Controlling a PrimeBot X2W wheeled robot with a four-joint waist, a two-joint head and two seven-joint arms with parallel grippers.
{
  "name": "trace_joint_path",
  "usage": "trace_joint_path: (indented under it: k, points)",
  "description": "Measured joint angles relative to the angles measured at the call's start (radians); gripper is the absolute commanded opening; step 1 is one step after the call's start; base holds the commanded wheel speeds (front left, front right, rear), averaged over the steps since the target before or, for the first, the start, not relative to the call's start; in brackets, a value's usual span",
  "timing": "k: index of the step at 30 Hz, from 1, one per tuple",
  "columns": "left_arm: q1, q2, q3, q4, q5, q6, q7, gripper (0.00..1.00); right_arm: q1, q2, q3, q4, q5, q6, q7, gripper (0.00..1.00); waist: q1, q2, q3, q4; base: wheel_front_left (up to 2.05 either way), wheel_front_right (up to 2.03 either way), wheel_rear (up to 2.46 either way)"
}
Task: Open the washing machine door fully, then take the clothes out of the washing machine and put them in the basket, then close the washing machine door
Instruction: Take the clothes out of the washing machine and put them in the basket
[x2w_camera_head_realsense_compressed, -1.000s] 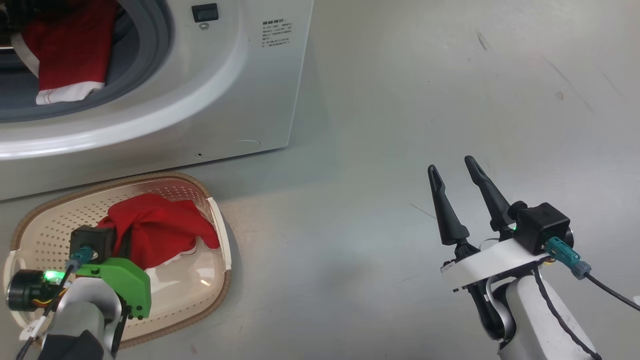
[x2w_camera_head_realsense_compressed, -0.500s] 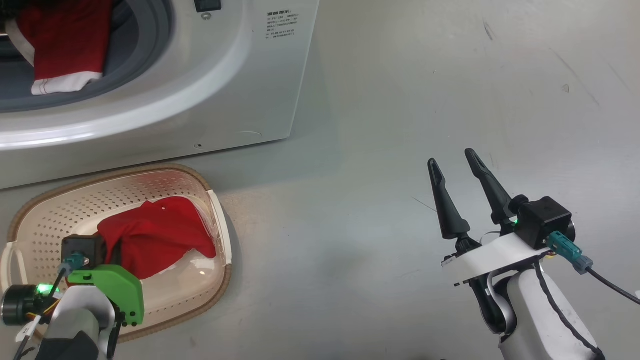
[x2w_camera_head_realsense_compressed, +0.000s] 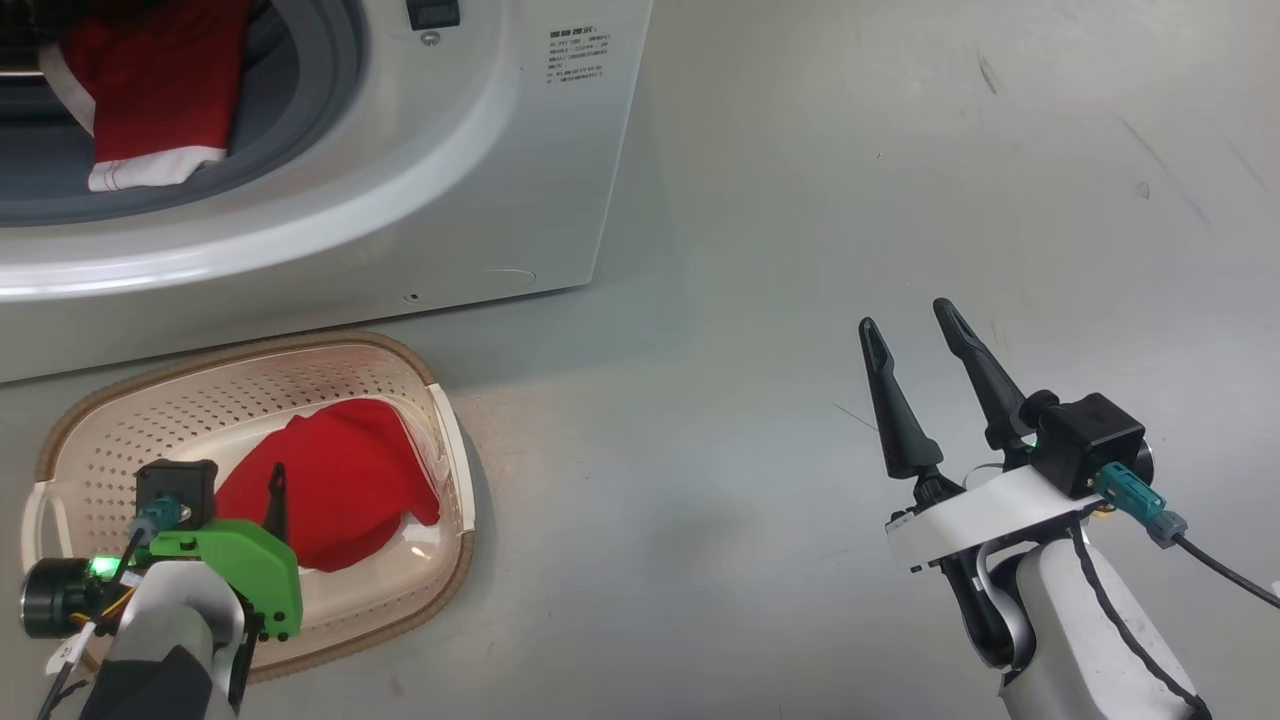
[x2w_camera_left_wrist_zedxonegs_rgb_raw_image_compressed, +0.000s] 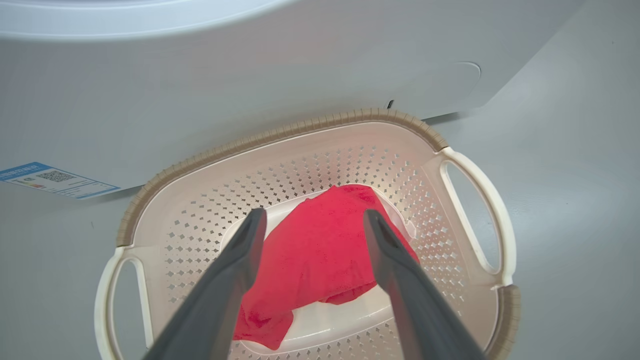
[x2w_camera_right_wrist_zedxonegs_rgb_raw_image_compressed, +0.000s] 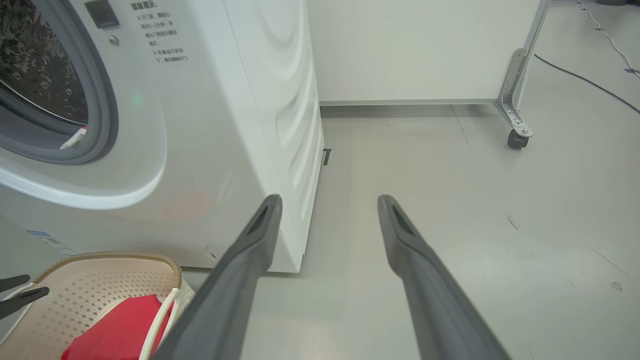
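The white front of the washing machine (x2w_camera_head_realsense_compressed: 480, 200) carries a printed notice (x2w_camera_right_wrist_zedxonegs_rgb_raw_image_compressed: 157, 32) near its right edge: several short lines of dark Chinese characters, too small to read for certain. Low on the same front sits a blue label (x2w_camera_left_wrist_zedxonegs_rgb_raw_image_compressed: 55, 180) with a QR code and fine print, which is also illegible.

Top edge cuts off the washing machine (x2w_camera_head_realsense_compressed: 450, 200) opening; label print (x2w_camera_head_realsense_compressed: 578, 58) unreadable. Near rim of the basket (x2w_camera_head_realsense_compressed: 300, 345) hidden behind left arm (x2w_camera_head_realsense_compressed: 160, 640).
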Motion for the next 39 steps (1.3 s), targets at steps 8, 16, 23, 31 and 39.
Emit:
trace_joint_path:
  k: [8,16,23,31,39]
  points:
    - [-0.034,-0.019,-0.006,0.011,0.000,-0.001,-0.061,1.00,0.000,0.000,-0.005,0.010,0.000,0.000,0.000,1.00,0.0001,0.0000,-0.035,0.021,0.00,0.00,0.00]
    - [-0.043,-0.028,-0.016,-0.022,0.000,-0.009,-0.093,1.00,0.001,0.000,-0.012,0.027,0.000,0.000,0.000,1.00,0.0001,0.0000,-0.099,0.047,0.00,0.00,0.00]
    - [-0.041,-0.049,-0.023,-0.062,0.000,-0.016,-0.101,1.00,0.009,0.000,-0.023,0.044,0.000,0.000,0.000,1.00,0.0001,0.0000,-0.173,0.072,0.00,0.00,0.00]
    - [-0.002,-0.060,-0.019,-0.179,-0.011,-0.018,-0.102,1.00,0.062,0.000,-0.044,0.056,0.002,0.000,0.000,1.00,0.0001,0.0000,-0.264,0.104,0.00,0.00,0.00]
    - [0.084,-0.075,0.000,-0.301,-0.033,-0.019,-0.101,1.00,0.097,0.000,-0.055,0.048,0.002,0.001,0.000,1.00,0.0001,0.0000,-0.339,0.135,0.00,0.00,0.00]
